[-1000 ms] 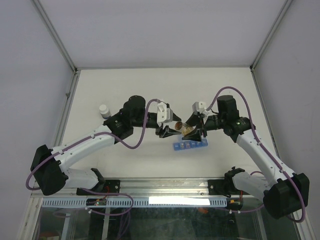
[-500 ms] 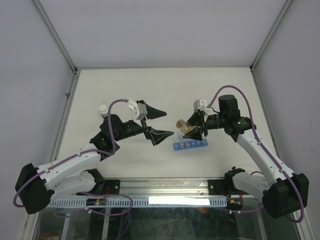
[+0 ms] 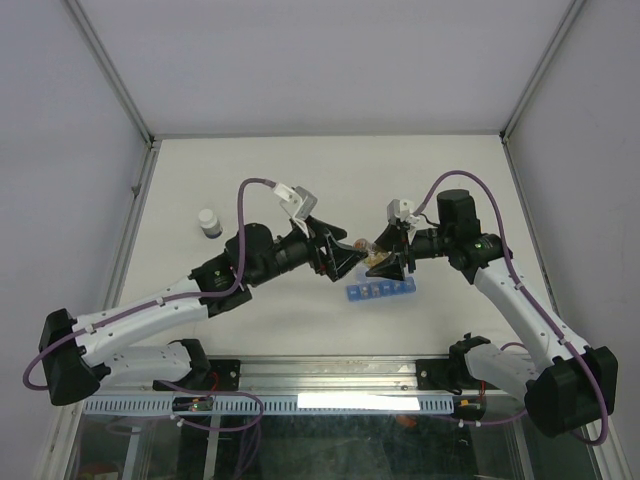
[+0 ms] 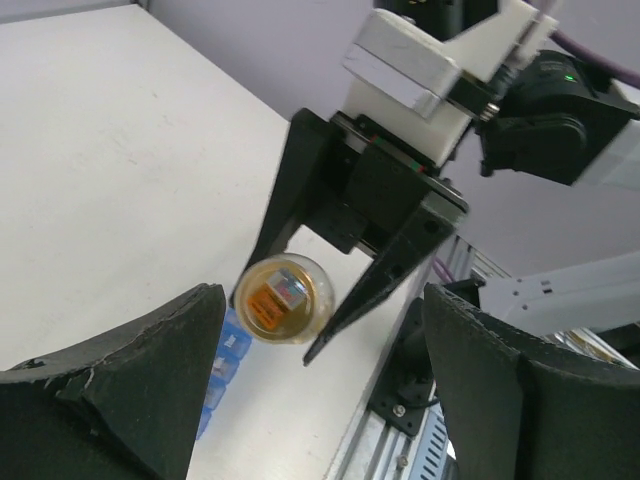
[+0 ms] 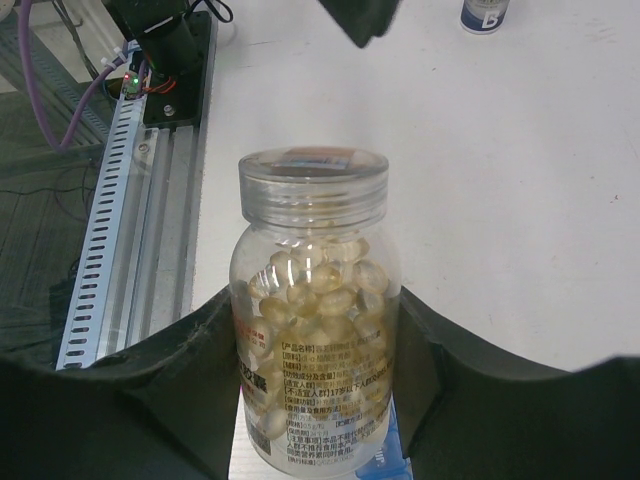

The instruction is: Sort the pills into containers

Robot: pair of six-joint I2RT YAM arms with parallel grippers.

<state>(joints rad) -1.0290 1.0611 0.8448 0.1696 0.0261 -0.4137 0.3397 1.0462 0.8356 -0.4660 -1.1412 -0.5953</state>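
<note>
Pill bottle, filled with pale capsules, is grasped around its body by the right gripper at the centre of the overhead view, with its mouth tilted toward the left gripper. The left jaws are spread wide near that mouth, with nothing clamped. Blue pill organiser lies on the tabletop just below the bottle. White-capped vial is noted at left.

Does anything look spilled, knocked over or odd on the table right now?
Nothing stands out. The pill bottle sits squarely in the right pincer, the blue organiser lies flat beneath it, and no loose pills show.
</note>
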